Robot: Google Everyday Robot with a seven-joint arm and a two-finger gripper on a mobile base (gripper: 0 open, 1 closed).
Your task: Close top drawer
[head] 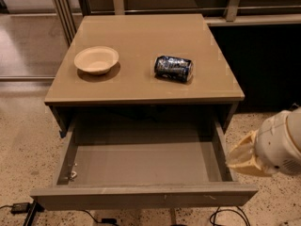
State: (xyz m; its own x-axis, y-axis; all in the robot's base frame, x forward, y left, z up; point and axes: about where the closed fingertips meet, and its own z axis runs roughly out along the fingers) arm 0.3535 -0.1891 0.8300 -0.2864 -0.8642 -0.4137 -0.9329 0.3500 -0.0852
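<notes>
The top drawer point(141, 196) is pulled far out of the low grey-brown cabinet, its plain front panel near the bottom of the camera view. Its inside is bare except for a small pale scrap at the front left corner point(71, 175). My gripper point(241, 158) shows at the right edge, a white wrist with pale tan fingers pointing left. It hovers just outside the drawer's right wall, close to the front right corner, and I cannot see it touching the drawer.
On the cabinet top point(141, 86) stand a beige bowl point(96, 60) at the left and a dark crushed can point(173, 68) lying on its side at the right. Speckled floor surrounds the cabinet. Cables lie on the floor under the drawer front point(19, 207).
</notes>
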